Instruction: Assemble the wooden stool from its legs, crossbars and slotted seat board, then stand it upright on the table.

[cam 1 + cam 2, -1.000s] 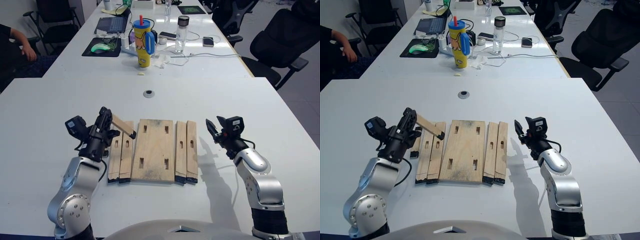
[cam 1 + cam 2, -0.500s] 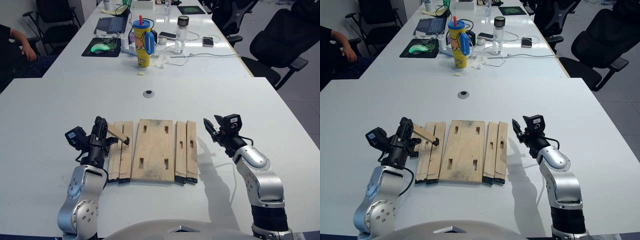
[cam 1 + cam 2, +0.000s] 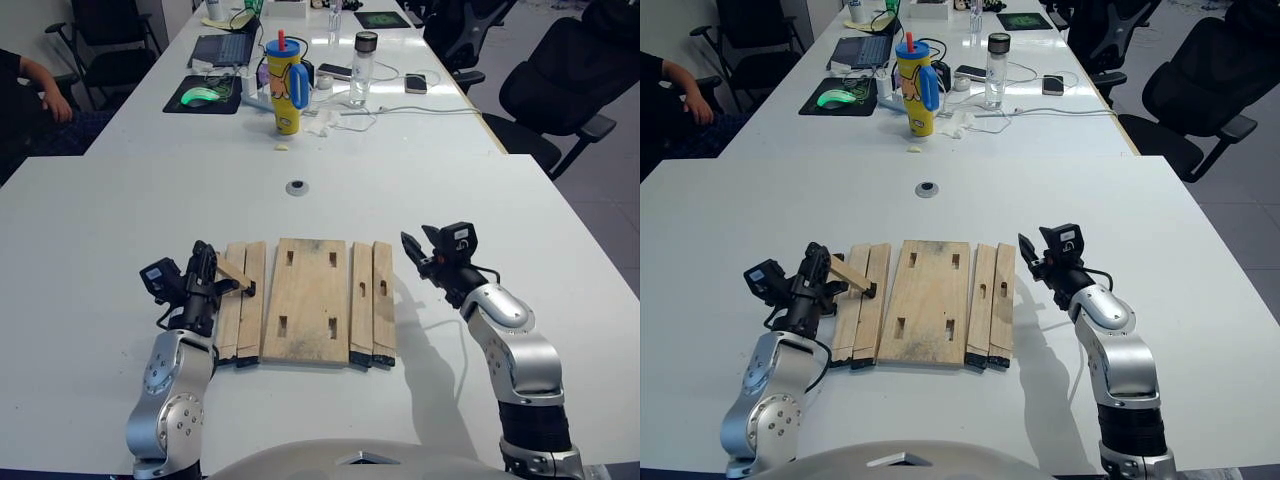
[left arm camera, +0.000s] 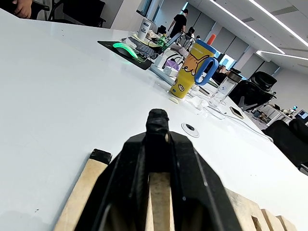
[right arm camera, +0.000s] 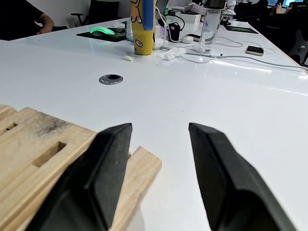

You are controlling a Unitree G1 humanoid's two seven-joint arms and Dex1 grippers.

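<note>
1. Seat board lies flat on the surface, long axis near-to-far, between the left legs and right legs.
2. Left gripper, arm low, is clamped on a short crossbar tilted over the left legs.
3. Right gripper, fingers apart, hovers at the right legs' far end.

A white table is seen, with a slotted seat board laid flat at its centre. One pair of legs is laid just beside the board at 9 o'clock, another pair of legs at 3 o'clock. A round grommet is set at 12 o'clock.
</note>
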